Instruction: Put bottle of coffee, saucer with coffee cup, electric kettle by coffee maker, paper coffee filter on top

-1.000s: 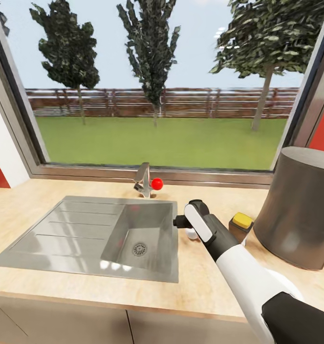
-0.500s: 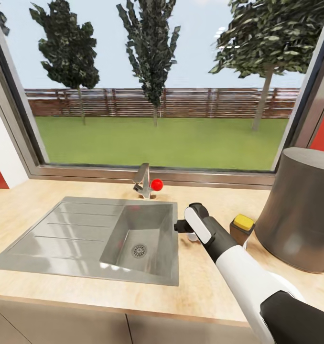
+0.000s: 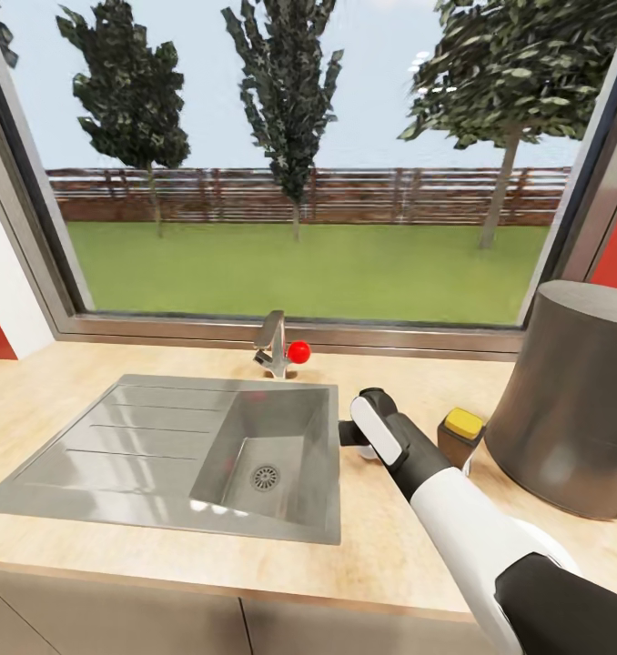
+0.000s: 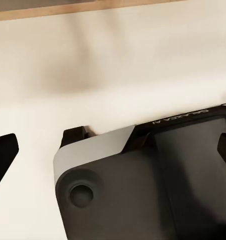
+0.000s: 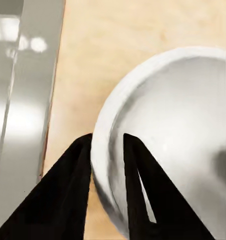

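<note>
Right wrist view: right pincer (image 5: 107, 150) clamped astride the cup (image 5: 168, 130) rim, on the surface (image 3: 381, 537) right of the sink (image 3: 177, 455), left of the bottle (image 3: 458, 435). Lift vertically, keeping grip firm.

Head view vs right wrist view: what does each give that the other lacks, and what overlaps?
Head view adds the tap, the bottle of coffee, the coffee maker and the window. Right wrist view adds grip detail: fingers straddle the coffee cup rim, one outside, one inside. Both: the right gripper, the coffee cup, the sink edge, the kitchen countertop.
</note>
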